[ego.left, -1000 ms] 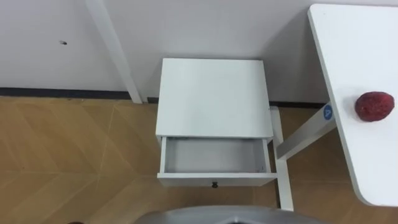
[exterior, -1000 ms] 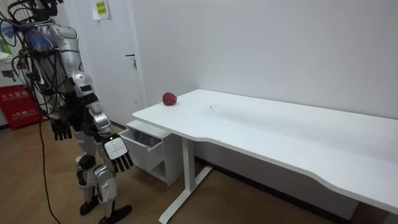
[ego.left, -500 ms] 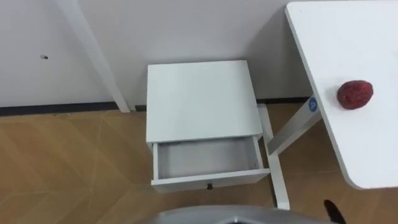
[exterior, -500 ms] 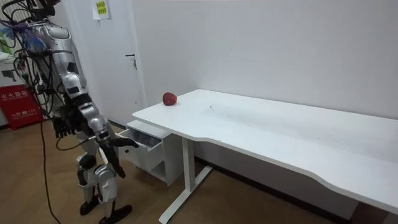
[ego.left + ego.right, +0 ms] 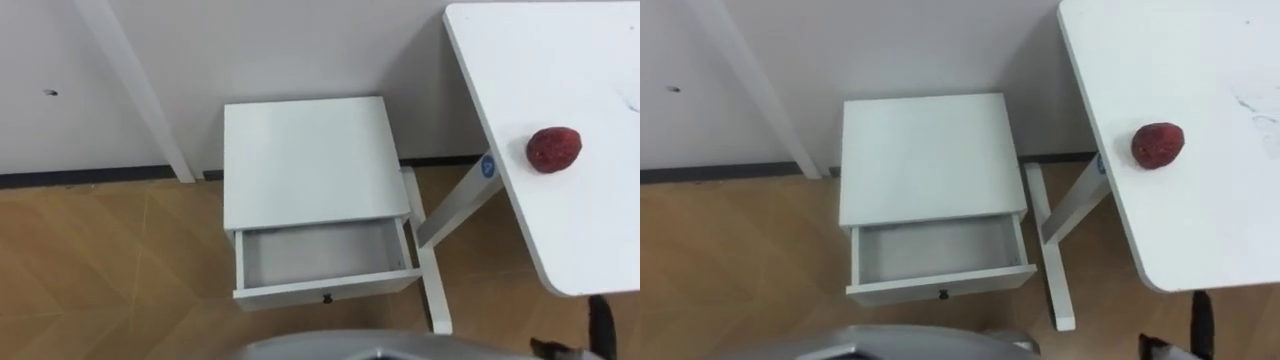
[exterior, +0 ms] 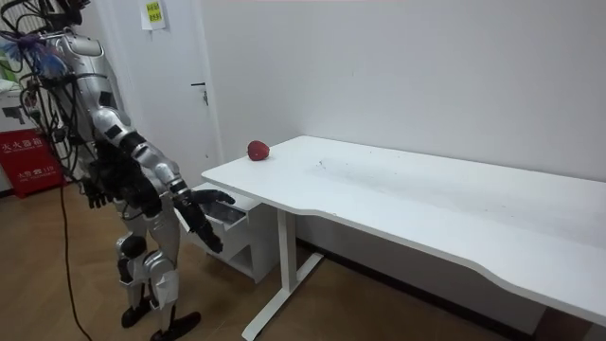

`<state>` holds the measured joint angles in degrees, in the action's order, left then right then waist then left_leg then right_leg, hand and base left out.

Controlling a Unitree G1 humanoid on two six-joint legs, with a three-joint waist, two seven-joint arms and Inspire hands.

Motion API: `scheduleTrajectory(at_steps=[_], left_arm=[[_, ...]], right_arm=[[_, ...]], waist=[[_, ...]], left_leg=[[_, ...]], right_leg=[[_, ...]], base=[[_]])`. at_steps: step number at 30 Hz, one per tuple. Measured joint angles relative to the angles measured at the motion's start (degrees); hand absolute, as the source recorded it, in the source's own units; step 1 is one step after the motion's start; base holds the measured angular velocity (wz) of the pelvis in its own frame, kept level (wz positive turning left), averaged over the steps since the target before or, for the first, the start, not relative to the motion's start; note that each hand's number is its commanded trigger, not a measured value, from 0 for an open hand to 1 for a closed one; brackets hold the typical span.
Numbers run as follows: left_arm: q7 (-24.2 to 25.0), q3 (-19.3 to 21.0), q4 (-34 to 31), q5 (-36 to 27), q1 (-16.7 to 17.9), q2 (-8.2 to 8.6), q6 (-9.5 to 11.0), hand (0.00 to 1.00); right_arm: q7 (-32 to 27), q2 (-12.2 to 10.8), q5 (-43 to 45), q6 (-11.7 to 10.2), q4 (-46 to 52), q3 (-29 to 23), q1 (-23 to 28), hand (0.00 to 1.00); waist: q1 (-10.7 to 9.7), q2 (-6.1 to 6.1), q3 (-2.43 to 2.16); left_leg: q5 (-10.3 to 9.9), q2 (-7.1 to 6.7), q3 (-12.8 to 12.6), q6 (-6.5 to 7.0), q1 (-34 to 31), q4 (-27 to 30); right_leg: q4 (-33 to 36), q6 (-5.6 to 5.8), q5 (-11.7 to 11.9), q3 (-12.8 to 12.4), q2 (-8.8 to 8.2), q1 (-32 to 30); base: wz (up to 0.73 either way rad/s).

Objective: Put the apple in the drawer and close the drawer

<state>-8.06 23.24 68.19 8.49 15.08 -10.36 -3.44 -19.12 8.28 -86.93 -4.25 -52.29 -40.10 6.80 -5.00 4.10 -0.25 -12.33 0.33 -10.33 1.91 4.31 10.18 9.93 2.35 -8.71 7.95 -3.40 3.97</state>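
One apple point(image 5: 553, 149), one open drawer point(image 5: 330, 286), right hand point(image 6: 210, 198) seemingly spread.

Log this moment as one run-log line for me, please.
red round apple: on white desk | white cabinet drawer: open, empty | right hand: open, held forward | left hand: open, hanging

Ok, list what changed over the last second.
The right hand swung up from the robot's side and forward, and is now raised ahead of it with fingers straight, holding nothing. The eye view drifted with the camera. Unchanged: the dark red apple on the white desk, the white drawer open and empty, the left hand hanging at its side.
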Motion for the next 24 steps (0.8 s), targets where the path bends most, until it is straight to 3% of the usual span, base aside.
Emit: scheduleTrajectory(at_steps=[9, 11, 14, 18, 20, 24], left_arm=[[-0.1, 0.3, -2.0, 1.3, 0.7, 0.12, 0.6, 0.00], [0.0, 0.3, -3.1, 1.2, 0.7, 0.24, 1.5, 0.00], [0.0, 0.2, -3.2, 2.2, 0.2, 0.27, 2.3, 0.00], [-0.1, -0.5, -3.4, 3.7, 0.3, 0.29, 2.7, 0.00], [-0.2, -3.2, -3.9, 4.1, 0.8, 0.25, 2.6, 0.00], [0.2, -6.6, -4.2, 5.2, 0.2, 0.26, 2.5, 0.00]], right_arm=[[-13.6, 2.2, 3.0, -5.2, 13.7, -4.0, -1.8, 0.00], [-17.2, 4.1, 9.0, -6.9, 17.8, -4.1, -3.0, 0.00], [-21.5, 4.8, 19.2, -7.8, 28.2, -3.8, -3.0, 0.00], [-26.1, 6.7, 33.2, -8.7, 34.7, -3.3, -2.9, 0.00], [-28.5, 7.2, 42.4, -8.9, 37.0, 0.0, -2.9, 0.00], [-28.8, 7.2, 51.6, -8.7, 37.7, 4.3, -3.1, 0.00]], waist=[[-1.2, -0.69, 0.38], [-1.6, -1.03, 0.48], [-1.7, -1.38, 0.42], [-0.7, -1.15, 0.34], [-0.2, -1.29, 0.29], [1.0, -1.24, 0.22]], left_leg=[[0.0, -0.02, -0.1, 0.01, -0.3, -0.6], [0.0, -0.05, -0.1, 0.02, -1.1, -0.5], [0.1, 0.05, -0.3, -0.07, -1.8, -0.6], [0.1, 0.08, -0.3, -0.10, -1.8, -0.5], [0.1, 0.07, -0.4, -0.10, -1.8, -0.5], [0.1, 0.07, -0.5, -0.10, -1.8, -0.6]], right_leg=[[0.0, 0.01, 0.0, 0.0, 0.07, -0.6], [0.0, 0.01, 0.0, -0.1, 0.07, -1.3], [0.1, 0.01, 0.0, -0.1, 0.15, -2.2], [0.1, 0.01, 0.0, 0.0, 0.22, -2.3], [0.0, 0.01, 0.0, -0.1, 0.23, -2.5], [0.0, 0.01, 0.0, -0.4, 0.24, -2.6]], base=[[-0.01], [0.00], [0.00], [0.00], [-0.04], [-0.01]])
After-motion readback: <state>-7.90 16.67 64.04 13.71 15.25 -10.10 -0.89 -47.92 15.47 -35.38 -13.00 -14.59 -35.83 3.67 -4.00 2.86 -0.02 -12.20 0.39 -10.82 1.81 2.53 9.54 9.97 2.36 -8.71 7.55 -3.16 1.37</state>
